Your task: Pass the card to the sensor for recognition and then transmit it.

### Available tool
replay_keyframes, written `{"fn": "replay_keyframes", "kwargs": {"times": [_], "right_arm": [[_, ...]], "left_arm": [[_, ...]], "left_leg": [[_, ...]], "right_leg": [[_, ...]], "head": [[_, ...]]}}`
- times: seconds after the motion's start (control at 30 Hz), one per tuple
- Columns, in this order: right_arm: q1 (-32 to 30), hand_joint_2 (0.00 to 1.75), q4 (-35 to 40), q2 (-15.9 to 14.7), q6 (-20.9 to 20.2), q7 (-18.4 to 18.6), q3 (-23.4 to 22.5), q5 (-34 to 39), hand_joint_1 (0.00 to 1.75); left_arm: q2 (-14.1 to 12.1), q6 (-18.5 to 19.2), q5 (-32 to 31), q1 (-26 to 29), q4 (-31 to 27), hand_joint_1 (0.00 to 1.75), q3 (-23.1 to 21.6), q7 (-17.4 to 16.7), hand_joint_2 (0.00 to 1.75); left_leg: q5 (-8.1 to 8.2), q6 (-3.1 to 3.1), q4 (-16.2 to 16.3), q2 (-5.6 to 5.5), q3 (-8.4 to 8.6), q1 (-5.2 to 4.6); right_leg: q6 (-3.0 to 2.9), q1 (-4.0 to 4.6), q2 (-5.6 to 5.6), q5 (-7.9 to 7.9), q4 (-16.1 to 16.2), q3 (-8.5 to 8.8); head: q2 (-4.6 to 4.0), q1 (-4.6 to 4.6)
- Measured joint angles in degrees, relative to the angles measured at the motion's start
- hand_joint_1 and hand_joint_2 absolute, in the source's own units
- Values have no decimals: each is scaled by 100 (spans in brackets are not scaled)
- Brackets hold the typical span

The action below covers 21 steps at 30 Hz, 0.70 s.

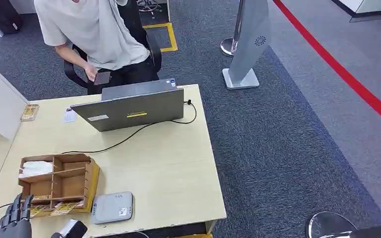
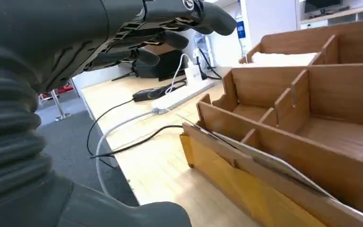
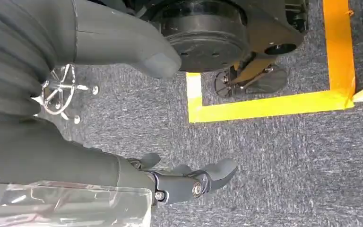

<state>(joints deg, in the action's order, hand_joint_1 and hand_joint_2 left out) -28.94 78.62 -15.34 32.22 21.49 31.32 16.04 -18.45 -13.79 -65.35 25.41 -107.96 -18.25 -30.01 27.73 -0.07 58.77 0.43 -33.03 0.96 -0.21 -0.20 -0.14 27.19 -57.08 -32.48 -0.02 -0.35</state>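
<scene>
Left hand [image 1: 14, 220] empty, fingers spread, near wooden organizer [image 1: 59, 182]. Card [image 2: 264, 158] leans in front slot: thin, stiff, light, likely slippery; pinch protruding top edge. Sensor [image 1: 112, 207] adjacent. Right hand [image 3: 189, 182] hangs, empty, fingers loosely extended.

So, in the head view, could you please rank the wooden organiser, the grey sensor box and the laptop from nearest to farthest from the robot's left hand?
From the left hand:
1. Wooden organiser, just beside it on the desk.
2. Grey sensor box, further right at the near edge.
3. Laptop, at the desk's far side.
</scene>
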Motion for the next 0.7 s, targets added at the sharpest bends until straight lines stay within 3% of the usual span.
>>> {"fn": "replay_keyframes", "kwargs": {"times": [0.33,0.7], "right_arm": [[160,175,-140,-2,66,-173,94,330,0],[264,175,-228,-66,155,-269,308,540,0]], "left_arm": [[293,-190,-7,-430,554,0,-63,276,175],[385,-228,59,-598,787,0,-122,309,175]], "left_leg": [[0,0,0,-2,6,0],[0,0,0,-2,6,0]], "right_leg": [[-1,0,-1,-1,0,2],[-1,0,-1,-1,0,2]], "head": [[0,0],[0,2]]}}
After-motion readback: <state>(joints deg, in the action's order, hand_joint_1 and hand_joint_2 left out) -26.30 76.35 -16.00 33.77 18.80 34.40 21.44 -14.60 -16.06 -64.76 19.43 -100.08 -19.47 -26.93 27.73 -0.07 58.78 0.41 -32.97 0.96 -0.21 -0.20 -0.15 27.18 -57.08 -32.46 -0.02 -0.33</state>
